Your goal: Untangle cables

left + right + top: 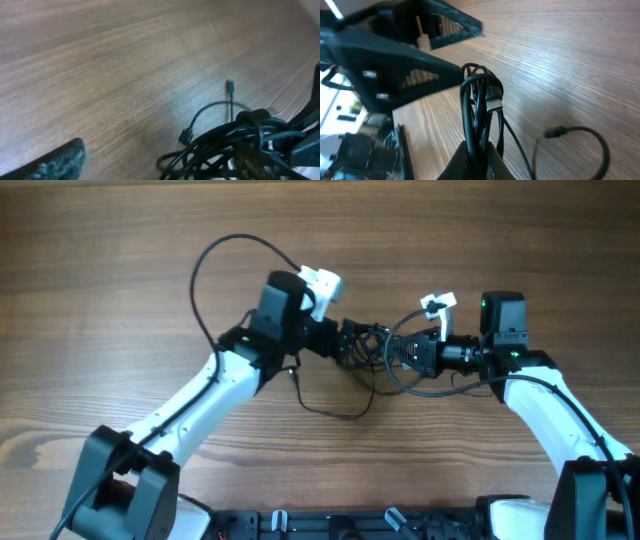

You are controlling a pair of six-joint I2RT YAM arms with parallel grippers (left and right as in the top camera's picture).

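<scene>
**Cables** (368, 348): thin black cords, knotted into a small dense bundle. Located mid-desk, between the tips of the two arms. One loose strand (330, 408) trailing from the bundle toward the robot's base, lying flat on the wood in a shallow curve. Seen from the right wrist as several tight parallel loops standing upright, with a silver-tipped plug (494, 104) tucked against the loops. A second small plug (554, 132) hanging in the air just beside, at the end of a curved cord. Seen from the left wrist as a tangle of loops low at the right, with one more plug end (230, 87) lying on the wood beyond it.

**Right fingers** (457, 167): closed, clamped on the lower part of the bundle, cords rising straight out from between them.

**Left fingers** (55, 165): spread wide, nothing pinched; one finger at the lower left of its own view, well apart from the tangle. Positioned just beside the bundle, opposite the right arm.

**Desk** (120, 270): brown wood grain, carrying both arms and the cords.
</scene>
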